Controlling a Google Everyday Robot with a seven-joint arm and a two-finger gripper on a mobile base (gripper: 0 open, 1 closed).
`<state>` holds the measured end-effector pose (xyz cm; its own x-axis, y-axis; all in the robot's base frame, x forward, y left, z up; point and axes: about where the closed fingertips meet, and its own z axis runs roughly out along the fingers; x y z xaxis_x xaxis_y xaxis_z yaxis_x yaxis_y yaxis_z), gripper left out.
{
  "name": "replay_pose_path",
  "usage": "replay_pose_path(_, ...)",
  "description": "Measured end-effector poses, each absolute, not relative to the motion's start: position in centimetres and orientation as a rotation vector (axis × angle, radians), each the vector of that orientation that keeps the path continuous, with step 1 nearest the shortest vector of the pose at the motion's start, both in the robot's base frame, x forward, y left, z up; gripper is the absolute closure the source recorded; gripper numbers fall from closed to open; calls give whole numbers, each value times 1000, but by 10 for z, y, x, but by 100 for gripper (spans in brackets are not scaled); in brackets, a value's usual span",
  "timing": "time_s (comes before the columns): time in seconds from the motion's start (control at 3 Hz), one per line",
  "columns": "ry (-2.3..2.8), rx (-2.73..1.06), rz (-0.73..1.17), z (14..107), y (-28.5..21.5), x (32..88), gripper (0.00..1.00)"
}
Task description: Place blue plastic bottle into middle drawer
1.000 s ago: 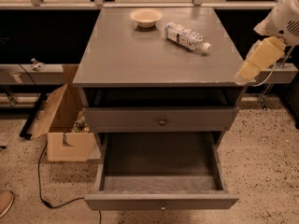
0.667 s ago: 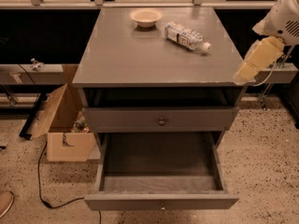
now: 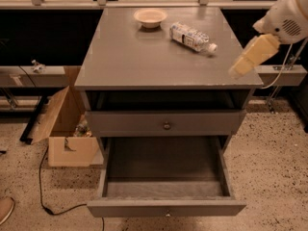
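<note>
Grey worktop [image 3: 144,61] holds the blue plastic bottle [image 3: 191,36], which lies on its side near the back right, with its white cap pointing right. The gripper [image 3: 237,71] hangs by the right edge of the worktop, nearer the front than the bottle and apart from it. Its pale yellow tip points down and left; whether the jaws are apart or together cannot be told. A cream bowl [image 3: 150,17] sits just left of the bottle. The middle drawer [image 3: 166,209] is pulled out and shows only bare grey wood inside. The drawer above [image 3: 166,123] is shut. A cardboard box [image 3: 62,129] stands open on the floor at the left, holding small things too blurry to name
</note>
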<state>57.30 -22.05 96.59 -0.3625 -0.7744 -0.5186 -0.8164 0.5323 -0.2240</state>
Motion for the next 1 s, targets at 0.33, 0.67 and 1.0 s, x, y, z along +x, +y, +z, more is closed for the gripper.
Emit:
replay_pose_path(0.33, 2179, -1176, 137, 952, -215, 617, 0)
replay_pose_path(0.67, 2179, -1055, 150, 932, -206, 674, 0)
replay_pose_path(1.0, 2180, -995, 148, 920, -201, 706, 0)
